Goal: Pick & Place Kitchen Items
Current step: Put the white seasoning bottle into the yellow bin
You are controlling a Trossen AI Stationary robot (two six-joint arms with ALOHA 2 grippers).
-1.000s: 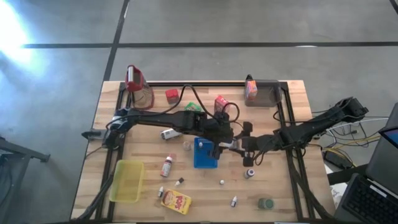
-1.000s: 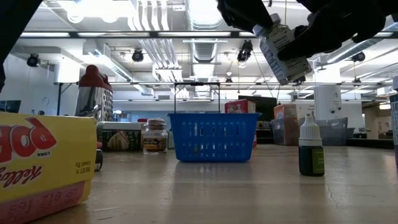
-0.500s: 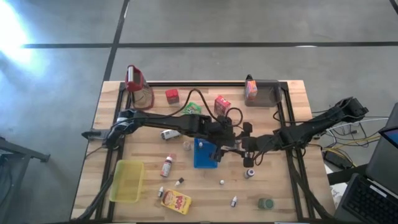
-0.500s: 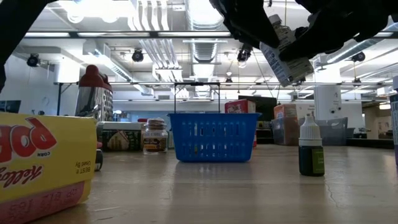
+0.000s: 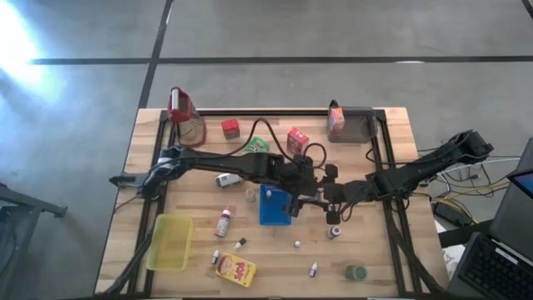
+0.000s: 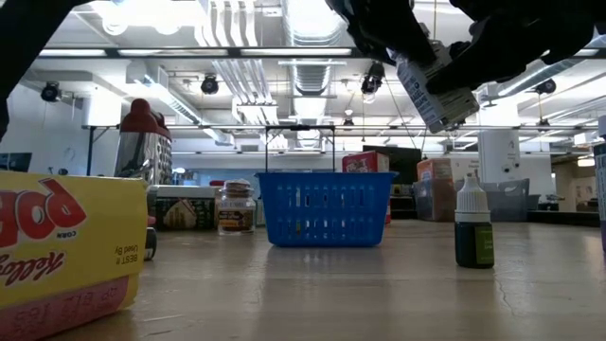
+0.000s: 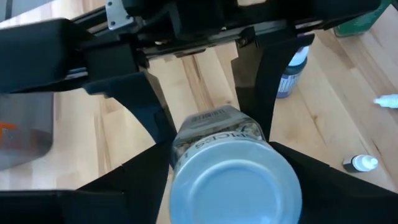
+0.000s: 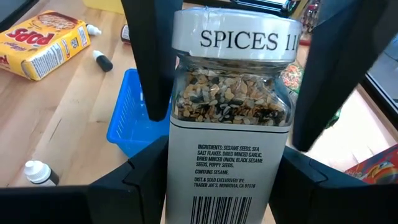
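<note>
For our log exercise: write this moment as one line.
right gripper: holds spice jar | left gripper: at its lid | midair

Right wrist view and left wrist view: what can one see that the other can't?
Only the right wrist view shows the spice jar's ingredients label, plus the blue basket and the yellow cereal box on the table. Only the left wrist view shows the jar's round silver end, with a blue-capped bottle standing on the table beyond. Both show the same jar held up between both grippers, the right gripper at one end and the left gripper at the other, over the wooden table.
</note>
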